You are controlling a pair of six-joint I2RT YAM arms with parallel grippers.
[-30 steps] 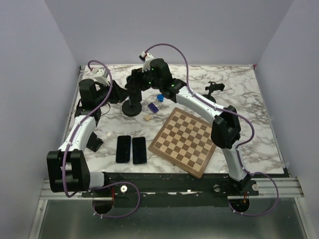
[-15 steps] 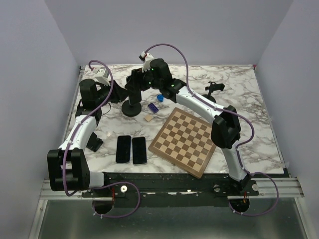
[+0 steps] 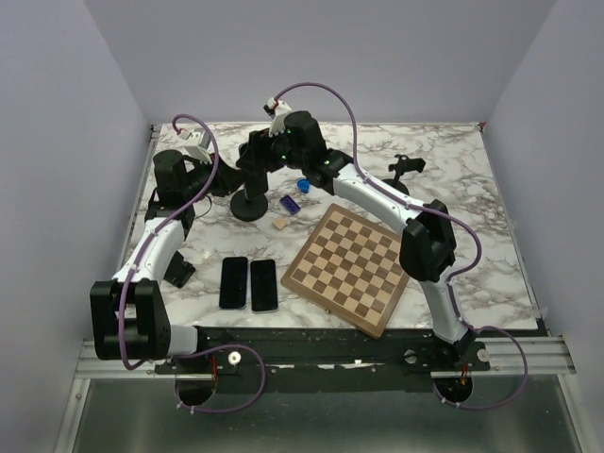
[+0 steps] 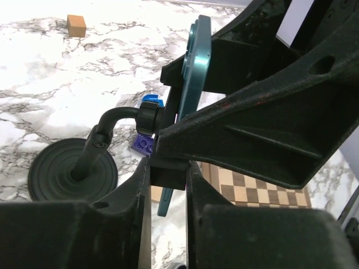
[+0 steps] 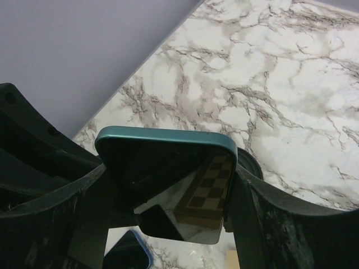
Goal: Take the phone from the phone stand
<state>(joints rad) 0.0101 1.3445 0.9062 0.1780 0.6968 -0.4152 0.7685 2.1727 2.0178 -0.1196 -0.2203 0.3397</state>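
Phone (image 5: 168, 185), then: where was it?
— On the phone stand (image 4: 73, 171), toward the far side of the marble table (image 3: 472, 236), left of centre. It stood on the head of the stand's bent arm, above the round black base, its teal case edge-on to the left wrist camera.
Was anything holding it?
— The right gripper (image 5: 168, 216) was: its two fingers pressed against the phone's opposite side edges, the dark screen mirroring a chequered pattern.
And the left gripper (image 4: 168, 180)?
— Its jaws were drawn tight around a black block (image 4: 168, 171) at the phone's lower edge, just beneath the stand's ball joint (image 4: 148, 116). I could not tell whether that block belonged to the stand's cradle or to the other arm's finger.
What else lay about?
— A chessboard (image 3: 349, 267) sat askew near the table's middle. Two dark handsets (image 3: 234, 282) lay flat side by side left of it. A blue brick (image 3: 290, 202) and a small wooden cube (image 3: 279, 224) lay near the stand's base, apart from it.
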